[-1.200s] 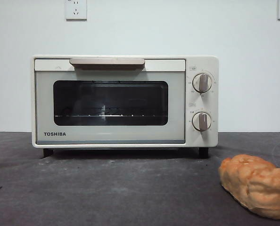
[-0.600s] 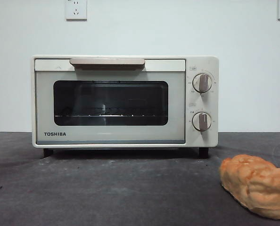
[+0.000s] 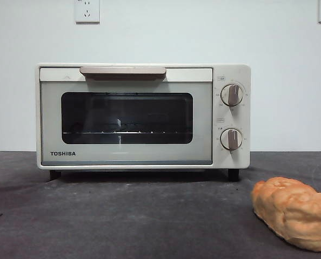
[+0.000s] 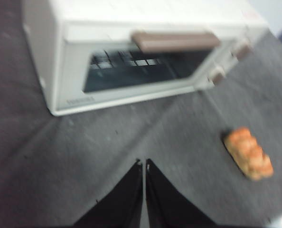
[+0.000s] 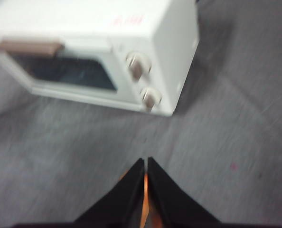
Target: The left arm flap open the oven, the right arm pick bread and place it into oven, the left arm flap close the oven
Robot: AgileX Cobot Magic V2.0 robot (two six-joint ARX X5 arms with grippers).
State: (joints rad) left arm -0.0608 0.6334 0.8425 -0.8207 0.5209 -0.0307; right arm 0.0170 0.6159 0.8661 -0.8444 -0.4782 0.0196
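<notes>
the dark grey desk carries a cream-white toshiba toaster oven that stands upright against the white wall, its dark glass door shut and the beige bar handle along the door's top edge. a wire rack shows behind the glass, and two round knobs sit one above the other beside the door. the golden-orange bread loaf lies on the desk in front of the oven, off toward the knob side and well apart from it. the left gripper hangs above bare desk in front of the door, fingers pressed narrow, holding nothing. the right gripper hangs over the bread, fingers likewise narrow and empty.
</notes>
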